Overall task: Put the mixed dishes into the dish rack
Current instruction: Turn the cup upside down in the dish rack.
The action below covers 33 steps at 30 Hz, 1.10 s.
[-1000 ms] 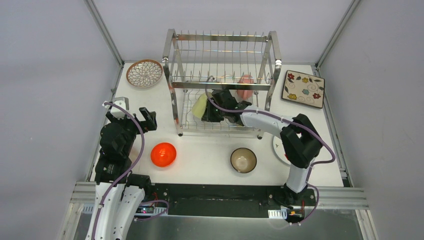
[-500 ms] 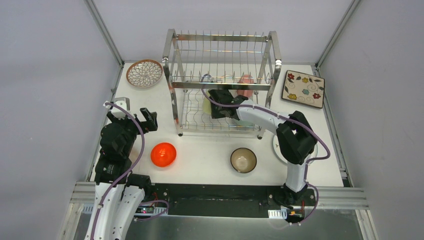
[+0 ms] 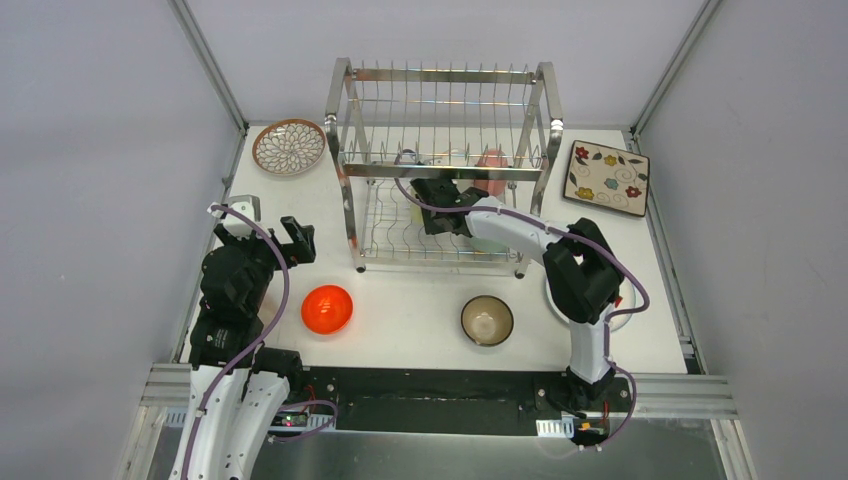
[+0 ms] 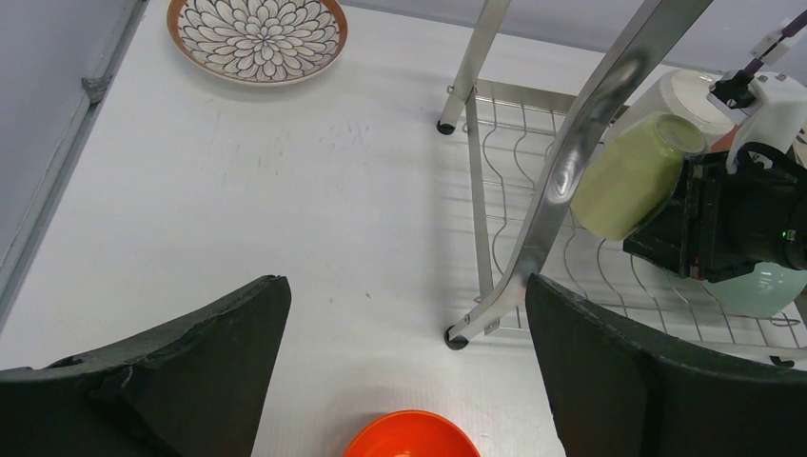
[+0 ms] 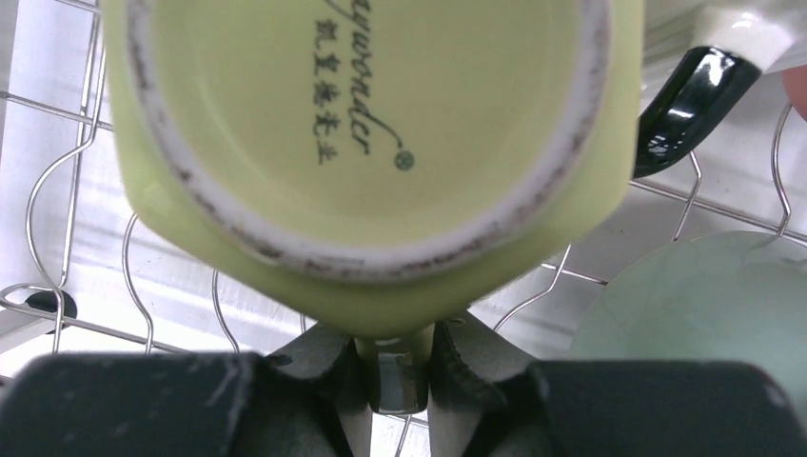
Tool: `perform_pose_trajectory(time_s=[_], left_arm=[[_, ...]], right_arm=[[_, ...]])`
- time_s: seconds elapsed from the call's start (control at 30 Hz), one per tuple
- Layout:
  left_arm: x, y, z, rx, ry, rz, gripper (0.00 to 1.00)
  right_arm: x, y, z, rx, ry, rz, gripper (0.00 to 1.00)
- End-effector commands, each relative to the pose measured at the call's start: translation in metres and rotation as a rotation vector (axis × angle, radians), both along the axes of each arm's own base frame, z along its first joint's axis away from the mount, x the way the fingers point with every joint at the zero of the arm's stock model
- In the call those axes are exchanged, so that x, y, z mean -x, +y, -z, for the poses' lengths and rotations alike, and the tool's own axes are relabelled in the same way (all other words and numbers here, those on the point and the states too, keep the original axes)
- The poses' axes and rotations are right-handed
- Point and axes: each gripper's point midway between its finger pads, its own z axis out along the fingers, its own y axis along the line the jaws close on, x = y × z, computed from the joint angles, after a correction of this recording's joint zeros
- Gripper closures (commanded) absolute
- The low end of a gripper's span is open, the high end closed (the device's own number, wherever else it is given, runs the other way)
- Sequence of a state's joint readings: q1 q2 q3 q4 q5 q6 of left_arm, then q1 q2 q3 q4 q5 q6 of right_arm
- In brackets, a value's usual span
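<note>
Green cup [image 4: 628, 176] deeper in dish rack [image 4: 569, 176], aslant, base toward right arm [image 3: 520, 232]

base of the pale green cup [image 5: 362, 124] reads "…wonder" above small chinese characters.

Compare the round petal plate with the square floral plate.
Shape: the petal plate is round with a brown rim; the floral plate is square. Pattern: the petal plate bears one petal rosette; the floral plate has scattered coloured flowers. Place: the petal plate lies left of the dish rack, the floral plate right of it. Both lie flat on the table, outside the rack.
</note>
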State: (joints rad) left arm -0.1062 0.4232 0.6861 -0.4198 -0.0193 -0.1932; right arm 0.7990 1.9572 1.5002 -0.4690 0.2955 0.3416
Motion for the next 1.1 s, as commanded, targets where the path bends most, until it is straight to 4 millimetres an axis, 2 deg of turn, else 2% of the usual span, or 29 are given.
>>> perform_pose_trajectory(time_s=[0.0, 0.17, 0.3, 0.47, 0.6, 0.77, 1.07], left_arm=[[0.002, -0.005, -0.020, 0.001, -0.058, 0.029, 0.01], [0.003, -0.005, -0.020, 0.000, -0.059, 0.029, 0.01], [0.003, -0.009, -0.020, 0.003, -0.061, 0.052, 0.01], [0.003, -0.009, -0.020, -0.004, -0.064, 0.051, 0.01], [0.003, -0.010, -0.020, -0.002, -0.064, 0.058, 0.01], [0.003, -0.011, -0.020, -0.001, -0.066, 0.060, 0.01], [0.003, -0.011, -0.019, -0.002, -0.063, 0.061, 0.01]], right_arm=[[-0.017, 0.013, -0.036, -0.054, -0.096, 0.004, 0.76], [-0.011, 0.011, -0.036, -0.053, -0.075, -0.007, 0.66], [-0.007, 0.010, -0.036, -0.057, -0.062, -0.010, 0.65], [-0.004, 0.007, -0.035, -0.049, -0.053, -0.016, 0.71], [-0.005, 0.010, -0.033, -0.047, -0.058, -0.025, 0.80], [-0.017, 0.019, -0.034, -0.052, -0.079, -0.025, 0.85], [-0.045, 0.032, -0.041, -0.044, -0.148, -0.003, 0.86]])
